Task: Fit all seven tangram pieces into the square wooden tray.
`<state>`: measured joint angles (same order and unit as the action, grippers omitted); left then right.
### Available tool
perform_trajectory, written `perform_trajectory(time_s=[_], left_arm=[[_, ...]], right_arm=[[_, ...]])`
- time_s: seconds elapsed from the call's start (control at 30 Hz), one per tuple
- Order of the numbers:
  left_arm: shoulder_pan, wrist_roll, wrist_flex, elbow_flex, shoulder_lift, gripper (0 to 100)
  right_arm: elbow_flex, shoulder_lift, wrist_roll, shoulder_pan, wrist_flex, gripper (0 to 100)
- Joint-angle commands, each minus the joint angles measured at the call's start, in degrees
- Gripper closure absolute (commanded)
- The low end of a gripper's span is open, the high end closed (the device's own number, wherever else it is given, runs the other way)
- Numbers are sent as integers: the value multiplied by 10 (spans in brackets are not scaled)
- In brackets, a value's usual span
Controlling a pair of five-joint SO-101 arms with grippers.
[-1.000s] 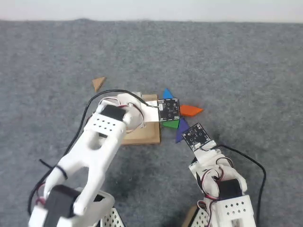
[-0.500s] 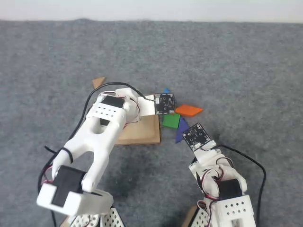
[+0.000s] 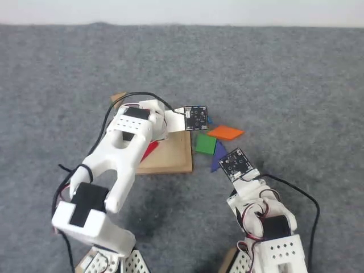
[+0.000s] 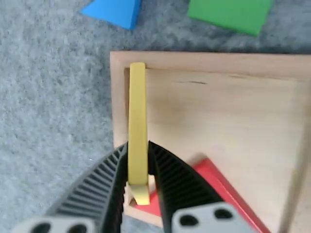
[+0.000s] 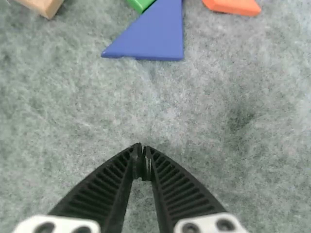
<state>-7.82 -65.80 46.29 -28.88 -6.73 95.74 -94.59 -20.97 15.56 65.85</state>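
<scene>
The left end effector (image 4: pixel 138 145) is clamped on the yellow piece (image 4: pixel 137 107), which stands on edge between its fingers and runs straight out ahead of them. The piece's far end lies at an inner corner of the tray (image 4: pixel 218 111), close along one wall. The red piece (image 4: pixel 214 187) lies flat in the tray just beside this end effector, partly under one finger. Ahead of it, beyond the tray's far wall, the blue triangle (image 4: pixel 114 10) and the green square (image 4: pixel 228 14) lie on the counter (image 4: pixel 53 111), apart from each other.

The right end effector (image 5: pixel 141 150) is closed on nothing, its fingertips pressed together above bare counter. Ahead of it lies the indigo triangle (image 5: pixel 155 36). Past that lie the green square, touching the triangle's far corner, and the orange piece (image 5: pixel 232 6), off to one side. A corner of the tray shows farther off on the other side.
</scene>
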Motion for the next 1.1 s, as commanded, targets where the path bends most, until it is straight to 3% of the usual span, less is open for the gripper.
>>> perform_trajectory(time_s=[0.0,0.4,0.6,0.87,1.0,1.07], left_arm=[[7,-3,-5,17,-1,938],[25,-1,41,30,0,858],[27,42,130,68,51,838],[6,211,113,70,115,840],[54,382,55,67,135,870],[79,428,46,57,129,919]], right_arm=[[2,4,3,-6,1,992],[2,4,3,-6,1,992],[2,4,3,-6,1,992],[2,4,3,-6,1,992],[2,4,3,-6,1,992],[2,4,3,-6,1,992]])
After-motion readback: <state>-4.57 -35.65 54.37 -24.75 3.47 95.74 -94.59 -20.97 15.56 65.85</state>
